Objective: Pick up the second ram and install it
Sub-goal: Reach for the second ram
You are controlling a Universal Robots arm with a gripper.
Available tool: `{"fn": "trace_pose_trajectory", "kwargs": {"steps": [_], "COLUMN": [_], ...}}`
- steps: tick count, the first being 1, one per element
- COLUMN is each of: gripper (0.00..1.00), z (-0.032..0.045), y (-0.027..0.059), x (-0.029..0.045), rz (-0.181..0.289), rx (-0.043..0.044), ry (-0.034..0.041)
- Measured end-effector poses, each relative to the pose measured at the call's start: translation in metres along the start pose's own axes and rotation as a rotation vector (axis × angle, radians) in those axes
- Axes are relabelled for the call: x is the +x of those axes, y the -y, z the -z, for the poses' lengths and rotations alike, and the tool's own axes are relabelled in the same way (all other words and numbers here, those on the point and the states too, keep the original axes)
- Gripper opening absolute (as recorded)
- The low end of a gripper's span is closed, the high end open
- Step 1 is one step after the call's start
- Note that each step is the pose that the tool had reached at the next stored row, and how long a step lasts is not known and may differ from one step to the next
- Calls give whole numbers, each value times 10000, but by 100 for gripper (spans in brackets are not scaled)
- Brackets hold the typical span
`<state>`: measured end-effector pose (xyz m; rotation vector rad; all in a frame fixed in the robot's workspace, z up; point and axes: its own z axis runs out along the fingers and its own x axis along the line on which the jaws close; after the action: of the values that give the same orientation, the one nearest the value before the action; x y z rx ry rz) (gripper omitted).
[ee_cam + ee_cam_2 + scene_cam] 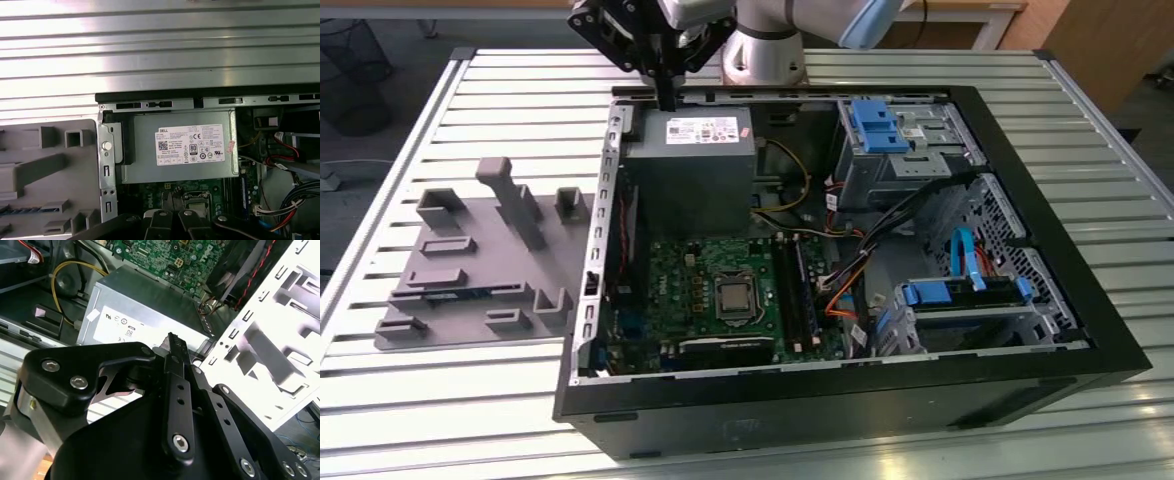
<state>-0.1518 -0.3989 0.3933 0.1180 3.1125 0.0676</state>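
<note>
The second ram is a thin blue-green strip (454,293) lying in a slot of the grey fixture (494,235) on the table, at the exterior view's left of the open computer case. The first wrist view shows the same strip (20,209) in the fixture (45,170). My gripper (670,98) hangs over the case's back edge, just above the power supply (687,160), well away from the ram. Its black fingers (172,347) are pressed together with nothing between them, and their tips (172,220) also appear in the first wrist view.
The black case (854,400) lies open on a slatted metal table (454,400). Inside are the green motherboard (707,290), long black memory slots (798,290), cables (854,280) and blue drive bays (881,125). Grey blocks and a post (514,200) rise from the fixture.
</note>
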Motion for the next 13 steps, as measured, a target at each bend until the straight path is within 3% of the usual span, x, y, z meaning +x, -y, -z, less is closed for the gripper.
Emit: {"fn": "trace_pose_trajectory", "kwargs": {"steps": [13], "gripper": [11], "z": [4], "y": [12], "x": [153], "rz": [0], "rx": [-1], "ry": [0]}}
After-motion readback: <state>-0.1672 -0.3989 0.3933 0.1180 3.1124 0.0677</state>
